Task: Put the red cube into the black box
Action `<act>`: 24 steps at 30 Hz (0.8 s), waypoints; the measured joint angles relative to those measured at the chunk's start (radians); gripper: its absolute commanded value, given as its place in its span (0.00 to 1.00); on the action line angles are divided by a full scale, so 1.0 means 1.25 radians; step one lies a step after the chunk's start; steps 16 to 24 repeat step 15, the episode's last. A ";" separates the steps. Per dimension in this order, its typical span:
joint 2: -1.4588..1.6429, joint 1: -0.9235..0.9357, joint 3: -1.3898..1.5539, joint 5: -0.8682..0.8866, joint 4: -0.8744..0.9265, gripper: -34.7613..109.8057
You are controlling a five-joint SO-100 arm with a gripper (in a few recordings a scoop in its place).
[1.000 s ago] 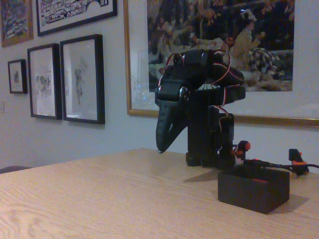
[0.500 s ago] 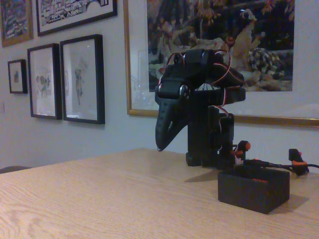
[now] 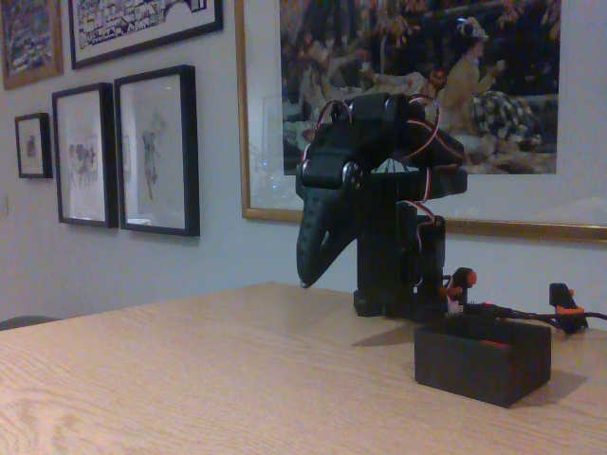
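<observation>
**Arm parked, cube in the box**

Almost nothing has moved since the earlier frames: your arm holds the same folded pose by the table's far edge, and the only shift is a slight settling of the wrist and its red-and-white wires.

In the fixed view the gripper [image 3: 311, 261] hangs nose-down, well above the table [image 3: 190, 379], and its fingers look drawn together into one dark point with nothing between them. The dim light makes that reading less than certain, but you can see no gap.

The black box [image 3: 482, 362] sits near the table's right edge, in front of the arm's base and apart from it. Just above its near wall's rim you can make out a thin red strip, which is most likely the top of the red cube [image 3: 494, 340] lying inside. The near wall hides the rest, so you cannot tell how squarely it sits.

Judging from this, the placing step is done and you are in the retreat or rest phase. The next move calls for little: keep the arm folded, away from the box, and confirm from a higher angle that the cube rests fully within the walls. The orange parts behind the box belong to the rig, not the task.
</observation>
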 measured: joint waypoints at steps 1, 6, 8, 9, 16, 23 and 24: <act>-0.001 0.000 0.000 0.000 0.000 0.12; -0.004 0.000 0.012 0.000 0.000 0.12; 0.001 0.000 0.012 0.000 0.000 0.12; 0.005 0.000 0.012 0.000 0.000 0.12; 0.015 0.000 0.012 0.000 0.010 0.12; 0.015 0.000 0.012 0.000 0.010 0.12; 0.015 0.000 0.012 0.000 0.010 0.12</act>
